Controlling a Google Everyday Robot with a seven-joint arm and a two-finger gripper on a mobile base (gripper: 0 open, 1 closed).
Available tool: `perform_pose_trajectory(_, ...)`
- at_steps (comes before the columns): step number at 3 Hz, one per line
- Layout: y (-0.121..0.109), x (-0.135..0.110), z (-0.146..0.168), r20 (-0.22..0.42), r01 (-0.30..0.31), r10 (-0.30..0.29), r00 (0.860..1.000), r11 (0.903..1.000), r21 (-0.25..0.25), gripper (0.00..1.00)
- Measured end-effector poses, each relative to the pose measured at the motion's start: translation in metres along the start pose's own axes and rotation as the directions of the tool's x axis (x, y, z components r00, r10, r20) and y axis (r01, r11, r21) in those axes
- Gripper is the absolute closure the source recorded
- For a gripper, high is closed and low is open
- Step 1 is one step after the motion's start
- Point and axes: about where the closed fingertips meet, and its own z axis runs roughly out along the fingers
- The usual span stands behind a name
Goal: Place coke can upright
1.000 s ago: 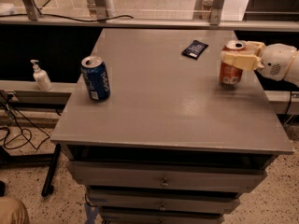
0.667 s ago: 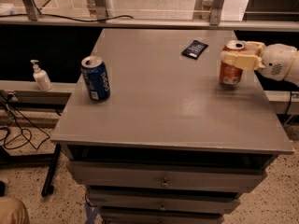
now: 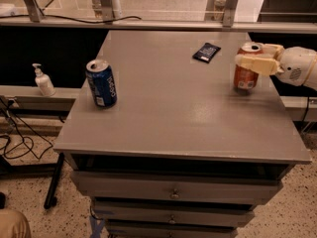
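The coke can (image 3: 245,76), orange-red with a silver top, stands upright on the grey table (image 3: 173,113) near its right edge. My gripper (image 3: 250,53) reaches in from the right, its cream fingers (image 3: 257,63) on either side of the can's upper part and opening. The near finger crosses the front of the can just below the rim. The white wrist (image 3: 299,66) hangs beyond the table's right edge.
A blue Pepsi can (image 3: 101,83) stands upright at the table's left side. A small dark packet (image 3: 206,52) lies at the back, left of the coke can. A soap dispenser (image 3: 43,81) sits on a ledge to the left. Drawers lie below the tabletop.
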Motion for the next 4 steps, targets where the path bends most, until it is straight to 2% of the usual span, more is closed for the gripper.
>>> perform_pose_trajectory(1, -0.001, 0.0, -0.002, 0.003, -0.002, 0.002, 1.0, 1.0, -0.003, 0.0)
perform_pose_trajectory(3, -0.004, -0.004, -0.008, 0.009, 0.003, -0.003, 1.0, 1.0, 0.005, 0.0)
perform_pose_trajectory(4, -0.001, -0.048, -0.031, 0.056, 0.036, -0.038, 0.998, 0.9982, 0.048, 0.0)
